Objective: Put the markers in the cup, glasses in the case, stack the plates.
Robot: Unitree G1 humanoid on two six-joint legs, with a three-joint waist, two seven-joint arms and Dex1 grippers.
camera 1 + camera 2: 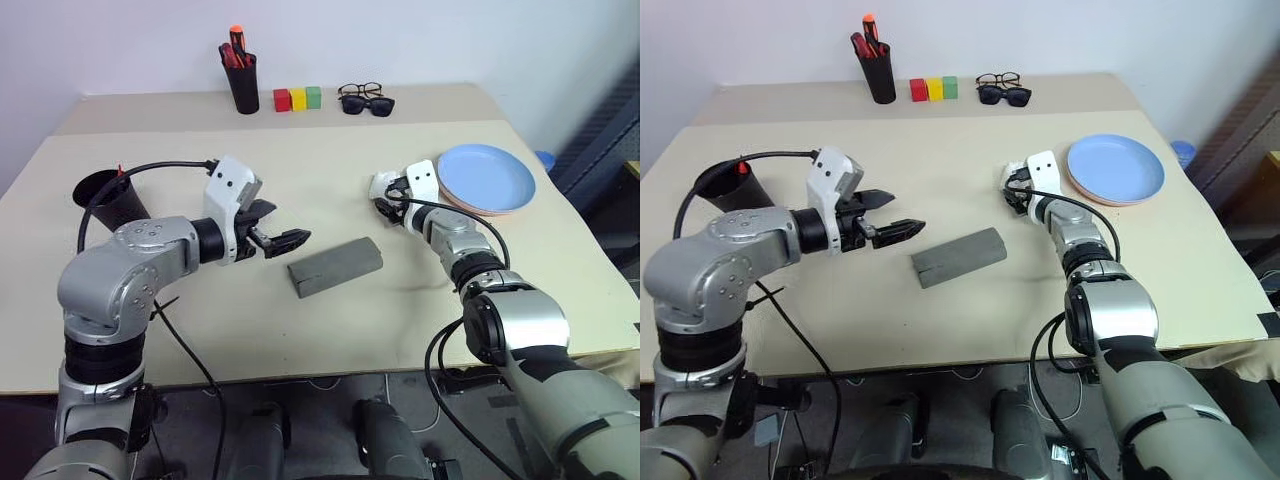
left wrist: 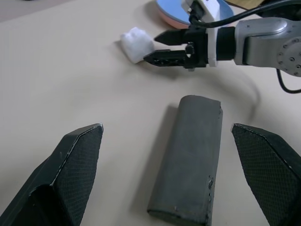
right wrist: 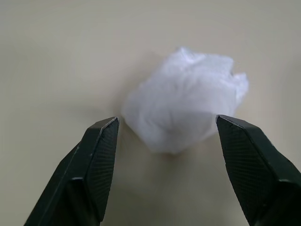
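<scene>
Case (image 1: 335, 266) shut on table (image 1: 300, 340), my left end effector (image 1: 283, 238) spread empty beside it. Beyond case, right end effector (image 2: 157, 47) unclenched at white wad (image 3: 186, 106); plates (image 1: 487, 179) stacked, glasses (image 1: 360, 90) farthest. Risk: grabbing the wad, a distractor.

Silver-grey metal arms, rounded joint housings, black bands between segments. White wrist blocks. Black cables loop along both arms. Left gripper (image 1: 285, 232), right gripper (image 2: 156, 46): black, tapered, textured fingers (image 3: 96, 162).
</scene>
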